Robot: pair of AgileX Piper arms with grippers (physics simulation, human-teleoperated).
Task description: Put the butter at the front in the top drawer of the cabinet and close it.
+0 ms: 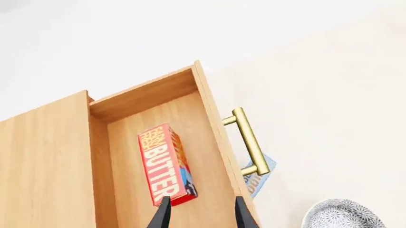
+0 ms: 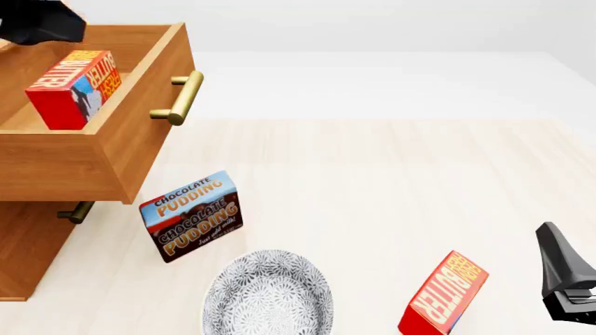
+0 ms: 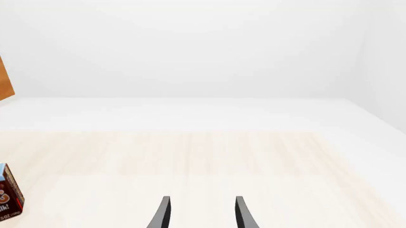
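Note:
The cabinet [image 2: 26,259] stands at the left with its top drawer [image 2: 102,162] pulled out. A red butter carton [image 2: 72,89] lies inside that drawer, also in the left wrist view [image 1: 163,164]. My left gripper [image 1: 199,214] hovers open over the drawer, its fingertips just short of the carton and nothing between them; in the front view only a black part of it [image 2: 38,21] shows at the top left. A second, alike butter carton [image 2: 445,294] stands at the table's front right. My right gripper [image 3: 201,214] is open and holds nothing, just right of that carton [image 2: 563,276].
A chocolate pudding box [image 2: 192,215] stands below the drawer's brass handle [image 2: 181,98]. A grey patterned bowl [image 2: 268,296] sits at the front middle. The lower drawer's handle [image 2: 75,211] pokes out under the open drawer.

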